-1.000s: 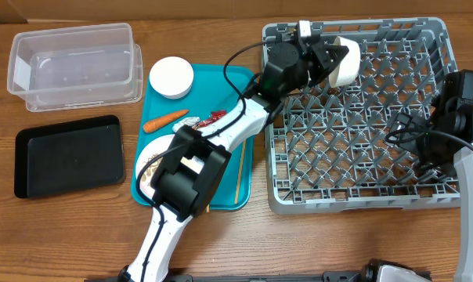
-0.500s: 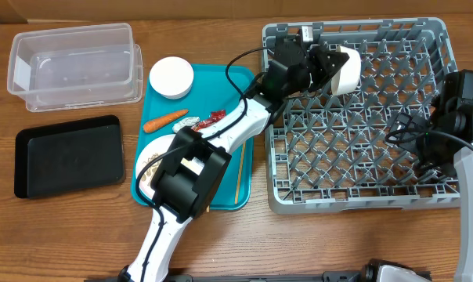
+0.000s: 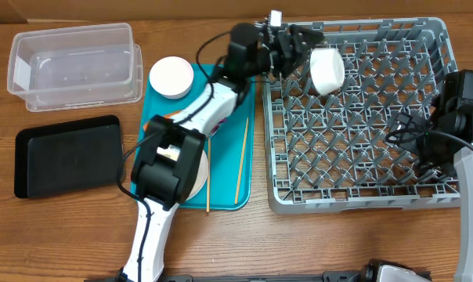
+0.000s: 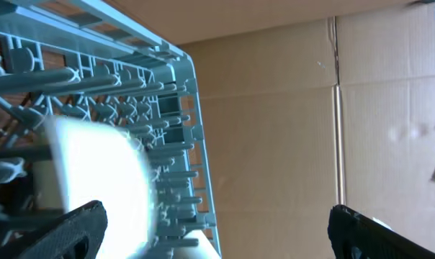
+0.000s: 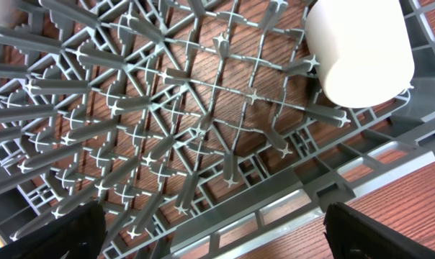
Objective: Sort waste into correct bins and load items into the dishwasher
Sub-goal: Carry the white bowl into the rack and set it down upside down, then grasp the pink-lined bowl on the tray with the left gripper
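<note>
The small white cup [image 3: 327,69] lies on its side among the pegs of the grey dishwasher rack [image 3: 354,196], near its back left corner. My left gripper [image 3: 301,45] is open just left of the cup and no longer holds it. In the left wrist view the blurred cup [image 4: 95,180] is beside one finger [image 4: 66,230]. My right gripper [image 3: 406,129] hangs open over the rack's right side, and its view shows the cup [image 5: 358,50] far off. A white bowl [image 3: 171,77], a plate [image 3: 196,174] and two chopsticks [image 3: 241,160] lie on the teal tray [image 3: 221,200]. My left arm mostly hides the carrot and wrappers.
The clear tub [image 3: 72,63] stands at the back left, with the black tray [image 3: 68,154] in front of it. A cardboard wall [image 4: 311,108] rises behind the rack. Bare wooden table runs along the front edge.
My left gripper has opened and let go of the cup, which now rests in the rack. The left arm has swung back to the left, uncovering the chopsticks. The right arm has not moved.
</note>
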`<action>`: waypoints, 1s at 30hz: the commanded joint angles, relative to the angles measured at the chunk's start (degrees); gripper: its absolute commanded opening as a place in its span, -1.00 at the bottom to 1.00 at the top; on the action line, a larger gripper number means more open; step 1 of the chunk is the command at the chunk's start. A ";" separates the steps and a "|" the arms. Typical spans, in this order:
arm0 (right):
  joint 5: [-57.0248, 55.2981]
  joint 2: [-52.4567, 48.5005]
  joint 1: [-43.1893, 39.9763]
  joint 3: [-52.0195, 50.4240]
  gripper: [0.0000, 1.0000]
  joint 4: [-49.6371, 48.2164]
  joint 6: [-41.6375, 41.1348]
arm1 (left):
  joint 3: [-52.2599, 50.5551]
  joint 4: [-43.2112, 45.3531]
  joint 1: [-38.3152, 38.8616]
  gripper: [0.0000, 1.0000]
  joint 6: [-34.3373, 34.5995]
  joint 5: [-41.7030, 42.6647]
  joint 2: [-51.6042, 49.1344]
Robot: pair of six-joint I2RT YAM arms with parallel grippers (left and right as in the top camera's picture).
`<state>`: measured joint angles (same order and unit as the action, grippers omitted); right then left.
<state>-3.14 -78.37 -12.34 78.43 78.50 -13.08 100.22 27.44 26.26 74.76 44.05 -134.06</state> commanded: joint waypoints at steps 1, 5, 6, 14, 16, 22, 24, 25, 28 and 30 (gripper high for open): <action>0.22 0.48 -0.28 1.05 1.00 -0.17 -0.20 | 0.00 0.20 0.04 1.00 -2.60 6.95 -0.61; 0.20 0.48 -0.28 1.05 1.00 -0.13 -0.04 | 0.00 -1.01 -0.74 1.00 -6.51 9.94 -0.31; 0.20 0.48 -0.28 1.05 1.00 -0.13 -0.04 | 0.00 -1.64 -1.01 1.00 -7.39 10.67 -0.20; 0.20 0.48 -0.28 1.05 1.00 -0.17 -0.04 | 0.02 -33.16 -5.51 1.00 -38.29 0.55 9.22; 0.20 0.48 -0.28 1.05 1.00 -0.15 -0.04 | 0.02 -42.56 -6.38 1.00 -47.15 -7.80 13.35; 0.22 0.48 -0.28 1.05 1.00 -0.22 -0.04 | 0.02 -58.97 -8.72 1.00 -56.83 -32.54 23.54; 0.22 0.48 -0.28 1.05 1.00 -0.24 -0.04 | 0.02 -61.59 -9.66 1.00 -56.81 -39.91 25.07; 0.22 0.48 -0.28 1.05 1.00 -0.26 -0.04 | 0.02 -62.53 -10.21 1.00 -56.81 -43.04 25.24; 0.22 0.48 -0.28 1.05 1.00 -0.37 -0.04 | 0.00 -64.63 -11.41 1.00 -56.81 -47.36 24.48; 0.22 0.48 -0.28 1.05 1.00 -0.35 -0.04 | 0.00 -65.31 -11.82 1.00 -56.81 -49.18 23.17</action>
<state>-2.96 -78.37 -12.34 78.43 78.50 -13.08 100.18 -36.64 15.46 20.71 5.82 -108.25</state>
